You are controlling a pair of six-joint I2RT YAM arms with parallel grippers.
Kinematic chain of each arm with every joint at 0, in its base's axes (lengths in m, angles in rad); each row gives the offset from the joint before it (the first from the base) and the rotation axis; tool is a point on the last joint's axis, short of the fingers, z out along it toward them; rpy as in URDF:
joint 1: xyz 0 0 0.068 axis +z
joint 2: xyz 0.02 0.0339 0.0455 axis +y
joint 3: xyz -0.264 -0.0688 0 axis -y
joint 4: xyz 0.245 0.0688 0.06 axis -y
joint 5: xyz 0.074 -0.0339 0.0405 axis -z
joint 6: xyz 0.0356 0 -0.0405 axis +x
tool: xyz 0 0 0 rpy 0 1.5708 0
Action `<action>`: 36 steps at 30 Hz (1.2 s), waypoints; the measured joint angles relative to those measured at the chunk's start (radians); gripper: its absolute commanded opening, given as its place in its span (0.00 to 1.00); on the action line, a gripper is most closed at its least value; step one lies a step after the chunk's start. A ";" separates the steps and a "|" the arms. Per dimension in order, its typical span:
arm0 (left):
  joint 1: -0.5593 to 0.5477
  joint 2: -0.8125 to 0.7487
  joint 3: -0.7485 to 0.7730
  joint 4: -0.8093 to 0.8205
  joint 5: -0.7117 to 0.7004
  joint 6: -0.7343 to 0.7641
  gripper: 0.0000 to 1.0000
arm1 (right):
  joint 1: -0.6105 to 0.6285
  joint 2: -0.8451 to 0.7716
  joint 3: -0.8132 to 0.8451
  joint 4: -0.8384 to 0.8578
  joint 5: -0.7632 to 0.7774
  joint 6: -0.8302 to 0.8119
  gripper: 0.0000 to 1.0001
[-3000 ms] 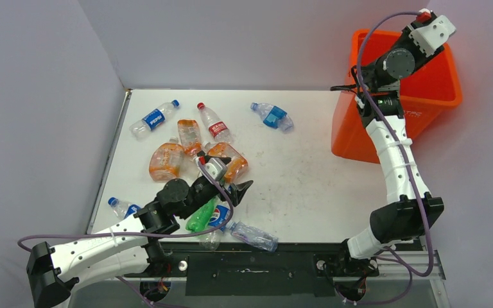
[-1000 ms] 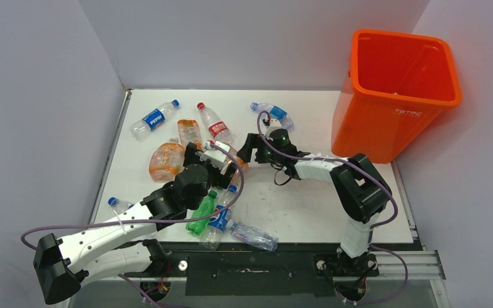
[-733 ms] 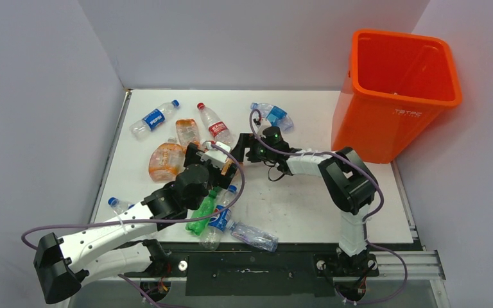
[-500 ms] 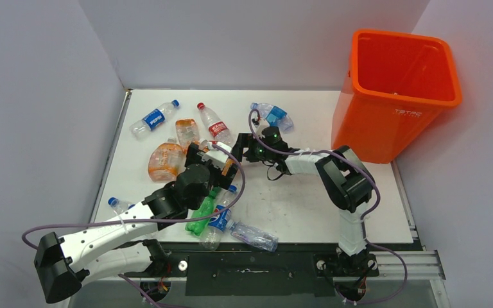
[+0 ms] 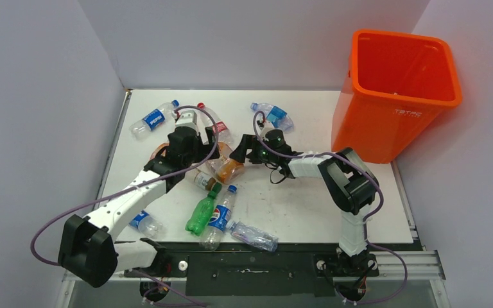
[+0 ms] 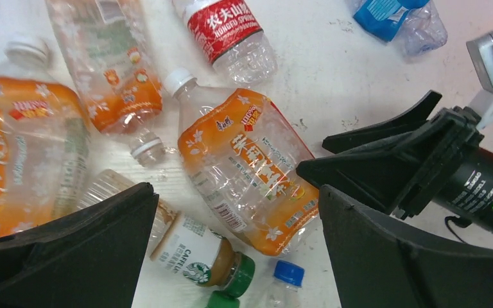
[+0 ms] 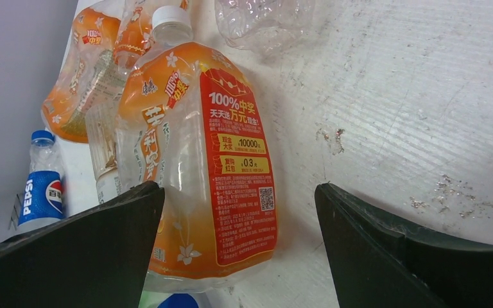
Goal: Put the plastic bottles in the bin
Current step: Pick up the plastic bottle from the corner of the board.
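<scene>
Nearest the arm bases lie a crumpled clear bottle (image 5: 255, 236), a Pepsi bottle (image 5: 218, 217) with a blue cap and a smooth green bottle (image 5: 200, 216). They are close together, all short of either set of fingers. Just past them a small green-capped bottle (image 6: 186, 247), brown and white, sits by the inner side of the left gripper (image 6: 234, 192). That gripper's black wedge-shaped fingers are spread wide and hold nothing.

Framed between those fingers is a squashed orange-tinted bottle (image 6: 247, 170), white-capped, with thin, dented, glossy plastic and small white flowers on the label. The right gripper (image 7: 239, 189) faces the same bottle from the other side, fingers likewise spread wide. The bottle's base end lies between them on the scuffed white table (image 7: 411, 115); whether a pad touches it I cannot tell.

Left of the left fingers are a flattened orange bottle (image 6: 19, 147) and a slimmer orange bottle (image 6: 112, 77). Beyond the fingertips lie a ribbed red-labelled bottle (image 6: 231, 29) and a blue-labelled crushed bottle (image 6: 385, 9). The bin (image 5: 375, 128), bright orange with hard smooth walls and a thick square rim, stands upright, well apart to the far right of both grippers.

Half a second ago the left gripper sat over the orange-tinted bottle, close beside the right one. It has since drawn back toward the far left, while the right gripper has hardly shifted.
</scene>
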 measured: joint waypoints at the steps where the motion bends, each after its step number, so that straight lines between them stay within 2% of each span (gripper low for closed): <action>1: 0.023 0.012 0.000 -0.002 0.023 -0.030 0.96 | -0.002 0.000 0.000 0.000 0.000 0.000 0.90; 8: 0.061 0.174 0.000 0.005 0.180 -0.179 0.98 | -0.004 0.000 0.000 0.002 -0.020 0.010 0.90; 14: 0.063 0.304 0.000 0.002 0.210 -0.219 1.00 | -0.008 0.000 -0.019 0.029 -0.038 0.030 0.97; 16: 0.063 0.320 0.000 0.003 0.209 -0.225 0.93 | -0.008 0.000 -0.057 0.056 -0.039 0.040 1.00; 19: 0.063 0.328 0.000 0.012 0.219 -0.230 0.86 | -0.008 -0.011 -0.119 0.124 -0.042 0.073 0.95; 25: 0.054 0.372 0.020 0.063 0.275 -0.227 0.70 | -0.006 -0.107 -0.275 0.195 -0.041 0.108 0.98; 26: 0.048 0.380 0.026 0.074 0.278 -0.225 0.66 | -0.005 -0.173 -0.348 0.185 -0.037 0.108 1.00; 28: 0.027 0.398 0.036 0.097 0.285 -0.216 0.60 | -0.005 -0.191 -0.362 0.181 -0.030 0.108 0.95; 32: -0.011 0.407 0.035 0.112 0.313 -0.195 0.50 | -0.013 -0.329 -0.435 0.102 0.037 0.098 0.91; 36: -0.037 0.408 0.019 0.126 0.342 -0.185 0.49 | -0.052 -0.409 -0.409 0.058 0.097 0.082 0.90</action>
